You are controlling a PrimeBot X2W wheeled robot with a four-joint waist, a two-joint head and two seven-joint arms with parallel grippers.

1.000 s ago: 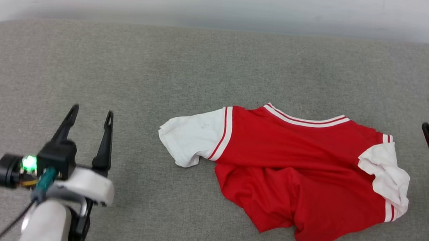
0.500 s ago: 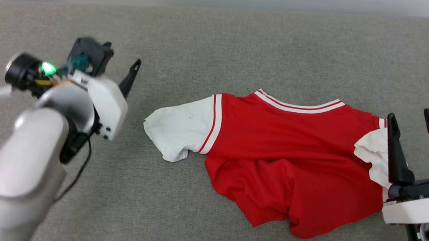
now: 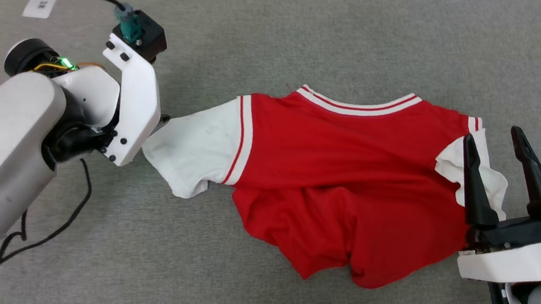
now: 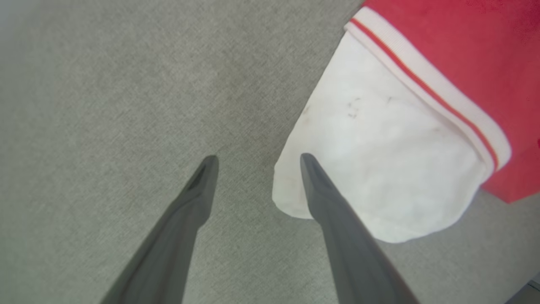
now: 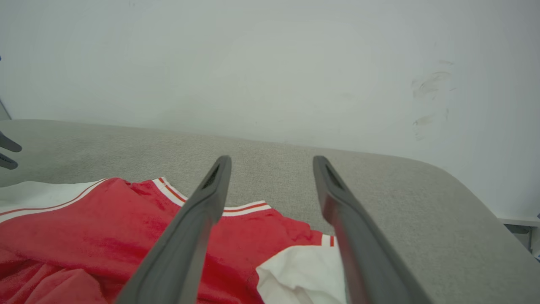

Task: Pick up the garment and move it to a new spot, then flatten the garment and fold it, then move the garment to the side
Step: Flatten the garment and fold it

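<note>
The left end effector [image 4: 258, 157] is spread wide and empty. One fingertip overlaps the rim of the white sleeve [image 4: 379, 160] of the garment [image 3: 346, 178], and the other is over the bare grey surface [image 4: 105, 105]. The right end effector [image 3: 492, 133], also wide and empty, hovers over the other sleeve [image 3: 448, 162], crumpled beneath its fingers. The red body lies rumpled on the surface between the two end effectors.

garment [image 3: 346, 178] | red tee, white sleeves, striped trim | lying rumpled, lower body bunched
</note>
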